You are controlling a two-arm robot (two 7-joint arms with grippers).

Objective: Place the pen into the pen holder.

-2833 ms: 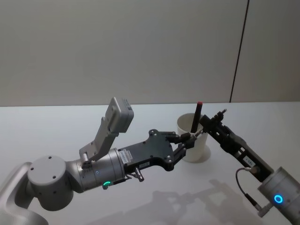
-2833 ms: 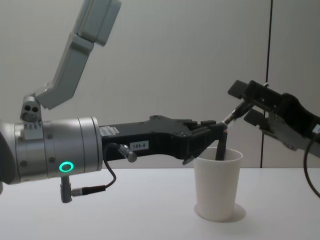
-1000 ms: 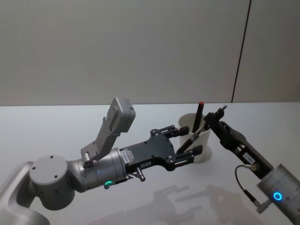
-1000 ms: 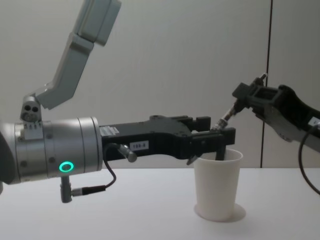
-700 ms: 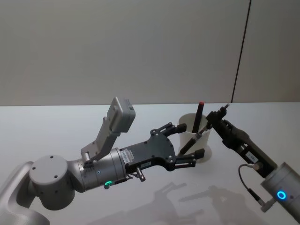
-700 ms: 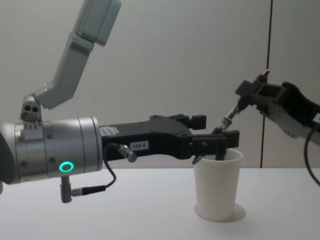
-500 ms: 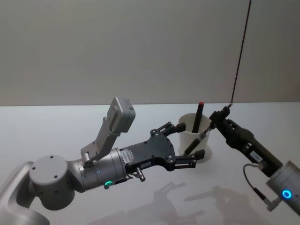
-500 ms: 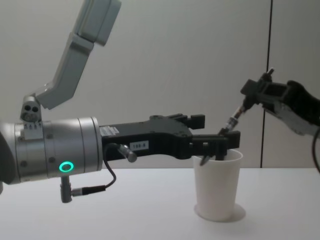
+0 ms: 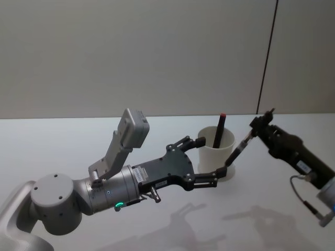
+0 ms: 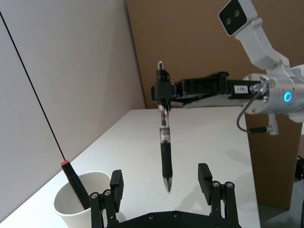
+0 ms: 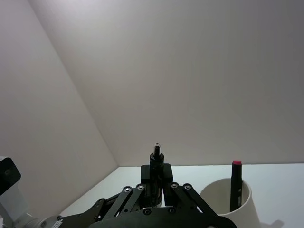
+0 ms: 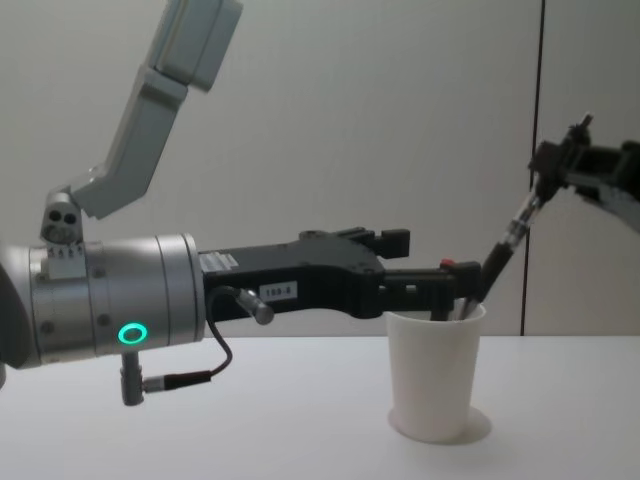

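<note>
Not done yet imo. The right gripper (image 12: pixel 548 170) pinches the pen (image 12: pixel 500 255) by its top end, tilted, tip off to the side of the pen holder (image 12: pixel 434 372). The left gripper (image 9: pixel 212 159) hangs spread wide beside the cup. Left: move over the holder, lower and let go.

We find the cup (image 9: pixel 218 155) on the tabletop (image 9: pixel 63 146), right of centre, with one pen standing in it. The left hand (image 9: pixel 210 161) lies just left of the cup, fingers apart. The right hand (image 12: pixel 553 170), right of and above the cup, grips a second pen (image 12: pixel 500 258) slanting toward the rim.
</note>
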